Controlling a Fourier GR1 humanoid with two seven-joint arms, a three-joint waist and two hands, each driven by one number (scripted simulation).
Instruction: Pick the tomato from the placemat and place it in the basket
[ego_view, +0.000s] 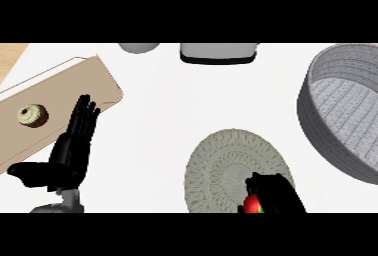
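Observation:
A red tomato (252, 204) shows at the lower edge of the view, at the near edge of the round woven placemat (225, 165). My right hand (275, 192) is curled round the tomato and hides most of it. The grey basket (325, 135) stands at the right, its opening tilted toward the view, with nothing visible inside. My left hand (74, 145) rests open at the lower left with fingers straight, far from the tomato.
A tan cutting board (66, 100) lies at the left with a small round pastry (32, 115) on it. At the back stand a grey rounded object (139, 47) and a white appliance with a black base (218, 52).

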